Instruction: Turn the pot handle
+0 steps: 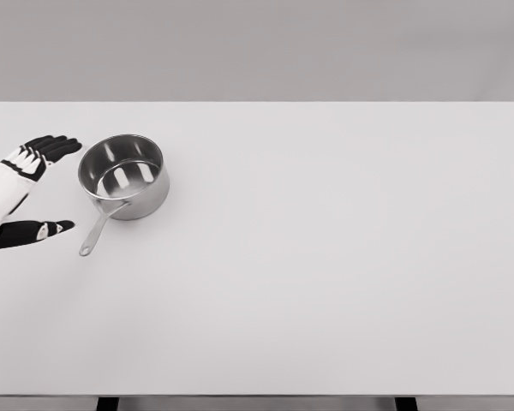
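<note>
Pot (124, 175) on the table's (325, 274) far left, left hand (26, 193) just beside it, fingers spread and holding nothing.
Polished steel looks rigid, probably slippery and moderately heavy; its thin handle (97, 229), pointing toward the robot and slightly left, seems the best place to push or grip. The pot appears empty, showing only reflections.

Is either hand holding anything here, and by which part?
Nothing is held. The left hand is open beside the pot, apart from its handle.

Left robot hand (21, 193) open, fingers and thumb spread.
</note>
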